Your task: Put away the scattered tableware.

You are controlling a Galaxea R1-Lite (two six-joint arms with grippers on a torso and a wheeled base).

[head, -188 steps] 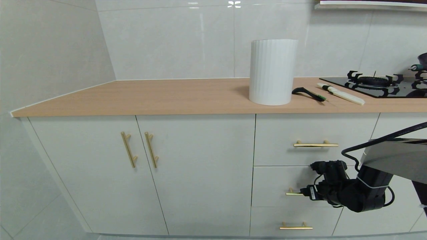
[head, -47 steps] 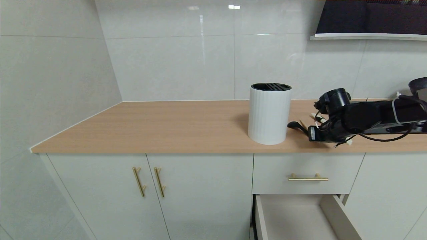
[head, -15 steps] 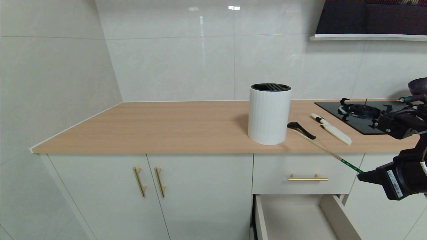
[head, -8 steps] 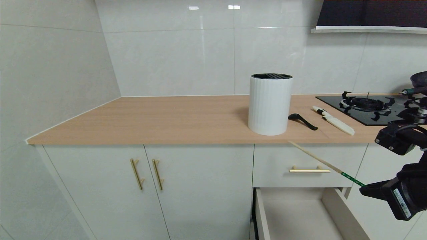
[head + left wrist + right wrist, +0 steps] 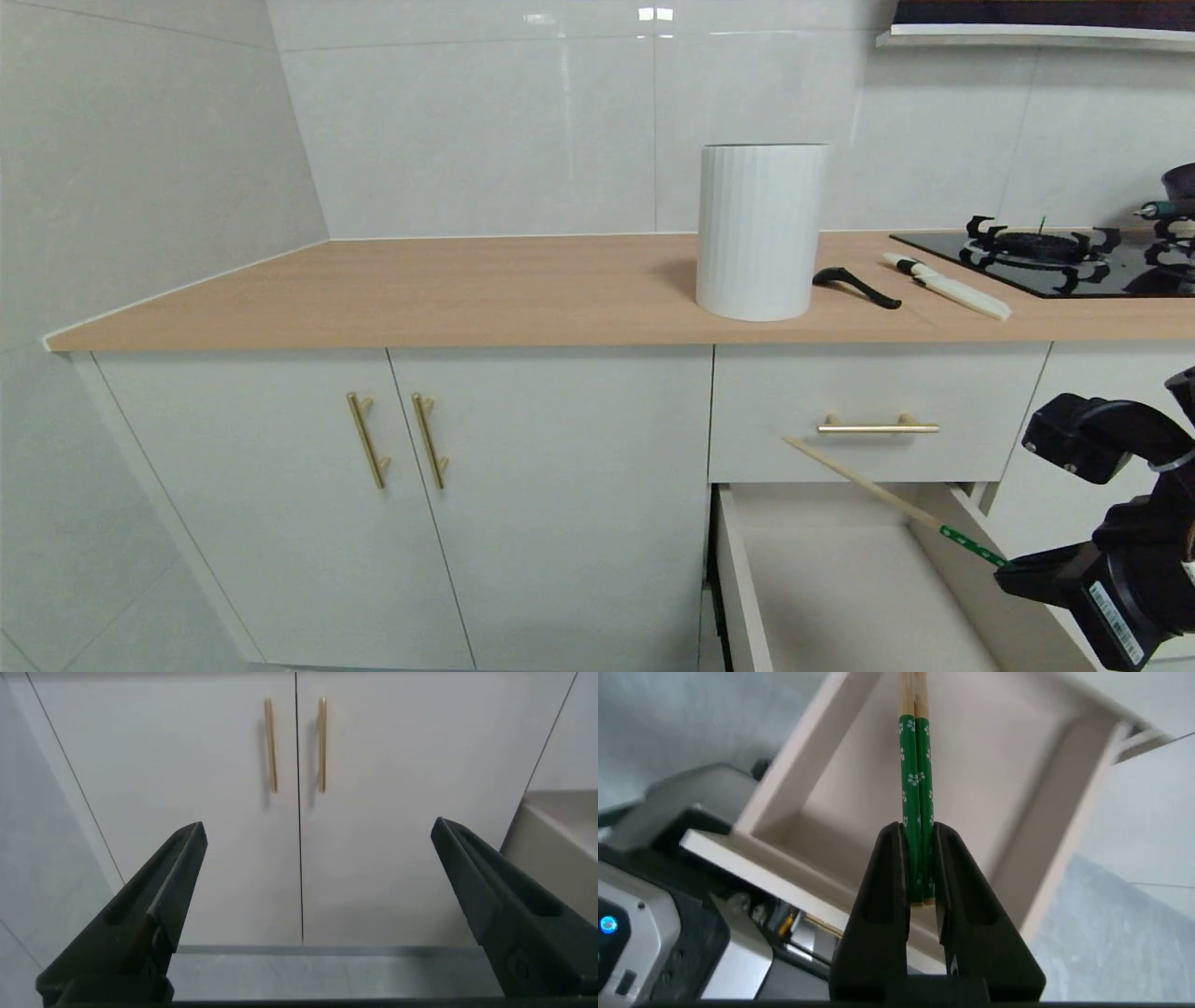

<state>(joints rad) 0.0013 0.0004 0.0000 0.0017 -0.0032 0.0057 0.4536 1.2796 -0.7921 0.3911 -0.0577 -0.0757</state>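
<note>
Chopsticks (image 5: 894, 501) with green-patterned ends are pinched by that end in the right gripper (image 5: 1008, 569), jaws closed on them, pale tips slanting up over the open drawer (image 5: 734, 569). Done well, the wrist drops until the pair lies nearly flat inside the drawer walls. The release comes low, so the sticks neither bounce nor roll apart. The left gripper (image 5: 318, 835) hangs with jaws spread wide, holding nothing, facing the cupboard doors (image 5: 374, 812). A knife (image 5: 948, 286) and a black utensil (image 5: 854, 285) wait on the countertop (image 5: 467, 289) beside the white holder (image 5: 761, 229).
</note>
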